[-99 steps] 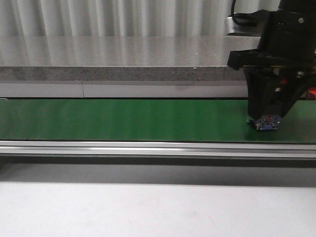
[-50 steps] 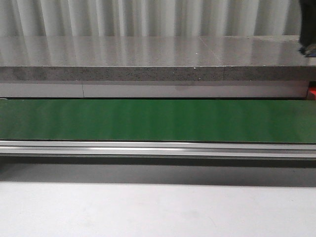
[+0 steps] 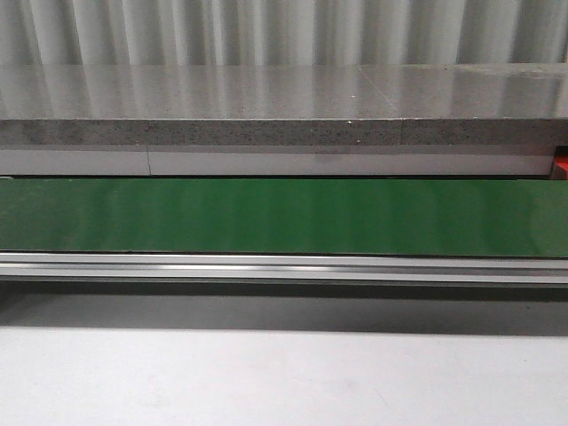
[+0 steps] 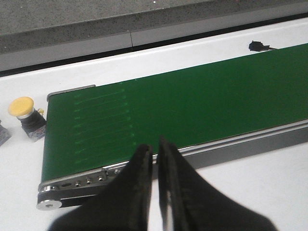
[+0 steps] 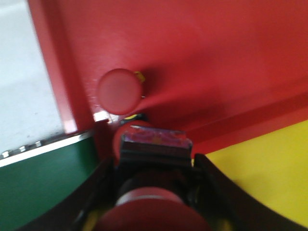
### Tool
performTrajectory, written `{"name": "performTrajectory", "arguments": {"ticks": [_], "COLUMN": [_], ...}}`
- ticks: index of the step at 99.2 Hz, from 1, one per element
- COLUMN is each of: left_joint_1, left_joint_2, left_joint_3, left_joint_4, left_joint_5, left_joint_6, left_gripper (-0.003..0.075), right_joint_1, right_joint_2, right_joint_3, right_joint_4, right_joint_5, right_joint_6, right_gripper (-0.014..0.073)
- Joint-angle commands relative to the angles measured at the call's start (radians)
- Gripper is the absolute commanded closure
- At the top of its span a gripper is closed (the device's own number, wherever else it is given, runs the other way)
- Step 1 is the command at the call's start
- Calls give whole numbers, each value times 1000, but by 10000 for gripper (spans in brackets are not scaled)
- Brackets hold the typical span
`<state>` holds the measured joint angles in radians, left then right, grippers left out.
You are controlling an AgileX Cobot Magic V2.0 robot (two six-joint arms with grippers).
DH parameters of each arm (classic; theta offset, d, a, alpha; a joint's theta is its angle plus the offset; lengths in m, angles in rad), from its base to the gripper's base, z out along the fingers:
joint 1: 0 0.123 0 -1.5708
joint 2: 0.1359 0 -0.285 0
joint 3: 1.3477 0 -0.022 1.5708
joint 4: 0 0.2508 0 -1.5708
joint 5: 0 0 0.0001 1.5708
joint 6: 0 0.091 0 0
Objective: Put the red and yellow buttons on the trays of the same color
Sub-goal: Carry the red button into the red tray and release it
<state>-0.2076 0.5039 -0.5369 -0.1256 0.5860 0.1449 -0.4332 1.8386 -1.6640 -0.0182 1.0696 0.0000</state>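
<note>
Right claw [image 5: 154, 192] clamped on rigid, light red button [image 5: 154, 211] by its body, over red tray [image 5: 216, 57]; left claw [image 4: 155, 159] nearly closed, empty.

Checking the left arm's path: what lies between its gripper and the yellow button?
Left wrist view: the green belt's corner and metal end lie between the left gripper and yellow button.

The front view is evenly and softly lit, with vertical streaks of glare on the grey stone ledge [image 3: 266, 93] and faint banded sheen on the green conveyor belt [image 3: 284, 217]. A dark shadow band lies under the belt's aluminium rail [image 3: 284, 266]. The left wrist view is sharp on the belt, but the left end effector [image 4: 155, 159] is a dark, underexposed shape. The right wrist view is soft and blurred throughout; the red tray [image 5: 216, 62] is saturated, and the red button [image 5: 120, 91] casts a soft shadow.
</note>
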Motion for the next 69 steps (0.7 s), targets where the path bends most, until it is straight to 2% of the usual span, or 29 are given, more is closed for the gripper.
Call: {"name": "performTrajectory", "arguments": {"ticks": [1, 20, 42, 69], "left_joint_1": [-6, -6, -6, -6], "left_joint_2": [4, 4, 4, 4], "left_joint_3": [-29, -29, -29, -29], "left_joint_4": [-15, -15, -15, -15], "left_joint_5": [-73, -73, -73, -73], "left_joint_6": [-3, -3, -3, -3], "left_gripper": [726, 726, 726, 726], "right_joint_1": [-52, -106, -113, -113], "right_joint_2": [-21, 47, 132, 254], "right_joint_3": [-30, -30, -35, -147], "right_joint_4": [-14, -14, -12, -3], "right_joint_5": [-59, -125, -201, -189], "right_joint_6": [12, 12, 12, 12], "right_gripper": [454, 454, 454, 454]}}
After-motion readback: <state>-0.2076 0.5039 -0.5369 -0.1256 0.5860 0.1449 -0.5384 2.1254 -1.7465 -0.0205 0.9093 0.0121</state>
